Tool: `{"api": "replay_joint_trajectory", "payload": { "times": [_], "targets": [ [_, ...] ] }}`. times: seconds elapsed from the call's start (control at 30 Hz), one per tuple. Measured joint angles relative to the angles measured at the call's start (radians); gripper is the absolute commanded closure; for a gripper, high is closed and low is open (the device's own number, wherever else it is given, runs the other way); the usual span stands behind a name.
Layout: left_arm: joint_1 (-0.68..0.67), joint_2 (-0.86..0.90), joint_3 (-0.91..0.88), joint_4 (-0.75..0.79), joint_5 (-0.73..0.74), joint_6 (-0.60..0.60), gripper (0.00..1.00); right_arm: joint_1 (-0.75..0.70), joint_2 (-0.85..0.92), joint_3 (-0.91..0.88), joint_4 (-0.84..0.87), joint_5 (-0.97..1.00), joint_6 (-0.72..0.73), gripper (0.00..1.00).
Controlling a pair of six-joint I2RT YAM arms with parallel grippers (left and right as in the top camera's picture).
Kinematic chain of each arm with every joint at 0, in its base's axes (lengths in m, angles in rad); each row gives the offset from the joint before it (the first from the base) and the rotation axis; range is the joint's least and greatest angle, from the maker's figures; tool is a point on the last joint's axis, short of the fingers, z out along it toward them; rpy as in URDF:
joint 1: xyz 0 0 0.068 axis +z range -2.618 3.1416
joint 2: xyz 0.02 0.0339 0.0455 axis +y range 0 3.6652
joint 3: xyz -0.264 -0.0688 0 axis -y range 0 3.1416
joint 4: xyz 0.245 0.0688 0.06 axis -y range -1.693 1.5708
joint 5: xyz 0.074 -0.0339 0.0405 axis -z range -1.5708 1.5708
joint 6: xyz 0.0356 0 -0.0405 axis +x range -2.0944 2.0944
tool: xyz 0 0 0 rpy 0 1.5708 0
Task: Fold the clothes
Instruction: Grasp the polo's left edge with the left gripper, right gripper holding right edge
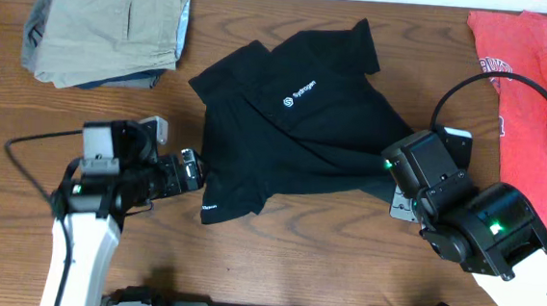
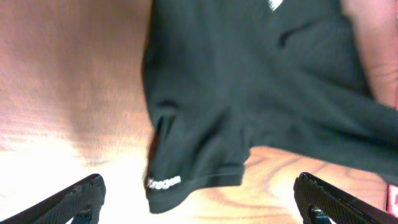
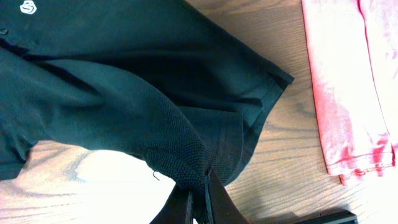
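The right claw (image 3: pixel 200 190) is pinched tight on a bunched fold at the right edge of the black shirt (image 1: pixel 295 126), its arm reaching in from the near right corner. The left claw (image 1: pixel 192 170) gapes wide and holds nothing, well above the table beside the shirt's lower left hem. The shirt lies rumpled mid-table (image 1: pixel 276 259), between folded trousers (image 1: pixel 109 26) and a red T-shirt (image 1: pixel 539 85).
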Motion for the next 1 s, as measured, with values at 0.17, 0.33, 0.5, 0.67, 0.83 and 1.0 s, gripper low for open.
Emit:
{"api": "replay_joint_trajectory", "payload": {
  "times": [0.17, 0.33, 0.5, 0.67, 0.83, 1.0],
  "targets": [
    [-0.002, 0.171, 0.0, 0.002, 0.007, 0.009, 0.02, 0.0, 0.0, 0.0, 0.005, 0.0, 0.0, 0.96],
    [-0.045, 0.283, 0.0, 0.015, -0.019, 0.022, 0.02, 0.0, 0.0, 0.0, 0.02, 0.0, 0.0, 0.96],
    [-0.16, 0.346, 0.0, 0.019, -0.146, -0.007, 0.02, 0.0, 0.0, 0.0, 0.029, 0.0, 0.0, 0.96],
    [-0.232, 0.39, 0.0, 0.047, -0.261, -0.082, 0.01, 0.0, 0.0, 0.0, 0.033, -0.001, 0.0, 0.96],
    [-0.258, 0.438, 0.0, 0.081, -0.311, -0.119, 0.11, 0.0, 0.0, 0.0, 0.033, -0.008, 0.0, 0.96],
    [-0.269, 0.477, 0.0, 0.093, -0.329, -0.134, 0.12, 0.0, 0.0, 0.0, 0.033, -0.009, 0.0, 0.96]
  ]
}}
